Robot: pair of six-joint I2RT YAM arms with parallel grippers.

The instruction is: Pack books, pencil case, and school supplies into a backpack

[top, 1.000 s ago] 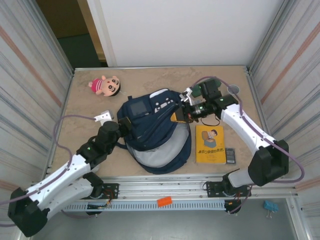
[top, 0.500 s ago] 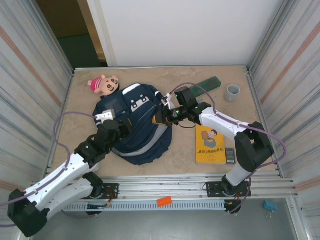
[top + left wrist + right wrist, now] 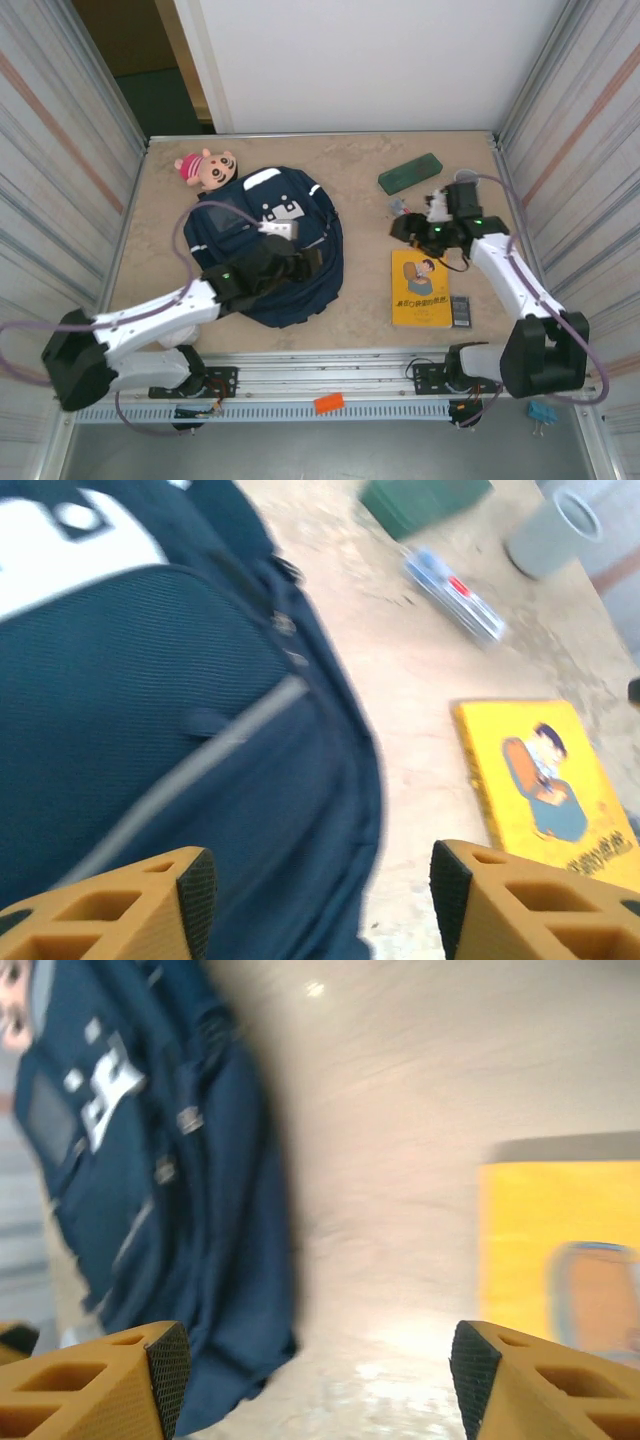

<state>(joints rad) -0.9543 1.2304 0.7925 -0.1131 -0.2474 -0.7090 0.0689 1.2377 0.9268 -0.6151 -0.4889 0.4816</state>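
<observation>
Top external view: the navy backpack (image 3: 262,225) lies flat on the bench (image 3: 160,215), no opening showing, with the left fingers (image 3: 303,258) spread empty over it. The right fingers (image 3: 403,226) hang open, holding nothing, near the unpacked yellow book (image 3: 420,290) and green pencil case (image 3: 410,172). Next, I'd say, the grippers go to the yellow book.

The top camera looks steeply down from above the near edge, taking in the whole tabletop (image 3: 360,165). The left wrist camera sits low over the backpack (image 3: 150,680), facing the far right corner. The right wrist camera, blurred, looks down closely. All three share the backpack's right edge and the book (image 3: 540,780).
</observation>
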